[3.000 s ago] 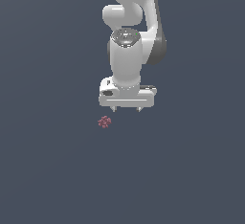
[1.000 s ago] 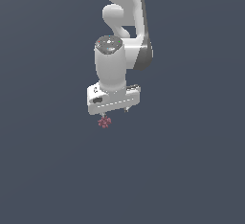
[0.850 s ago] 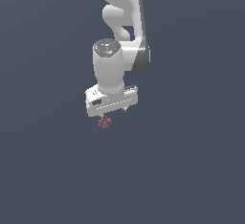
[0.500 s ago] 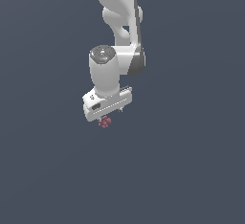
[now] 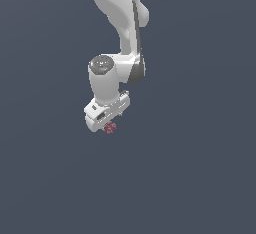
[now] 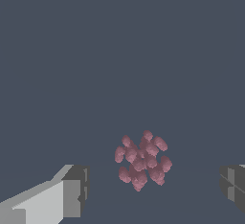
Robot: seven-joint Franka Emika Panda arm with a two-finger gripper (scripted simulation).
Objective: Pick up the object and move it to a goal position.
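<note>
The object (image 5: 110, 127) is a tiny dark red-pink cluster of beads lying on the dark grey floor. In the exterior view it peeks out just under the white gripper (image 5: 106, 124), which hangs low right over it. In the wrist view the object (image 6: 142, 160) lies between the two fingertips, one finger (image 6: 72, 194) on one side and the other finger (image 6: 233, 184) on the other, both apart from it. The gripper (image 6: 153, 189) is open and holds nothing.
The white arm (image 5: 122, 23) rises from the gripper to the top of the exterior view. Only the flat dark grey floor (image 5: 200, 168) surrounds it.
The gripper has moved from the exterior view's right to directly over the object, turned about its axis and dropped lower. The object has not moved.
</note>
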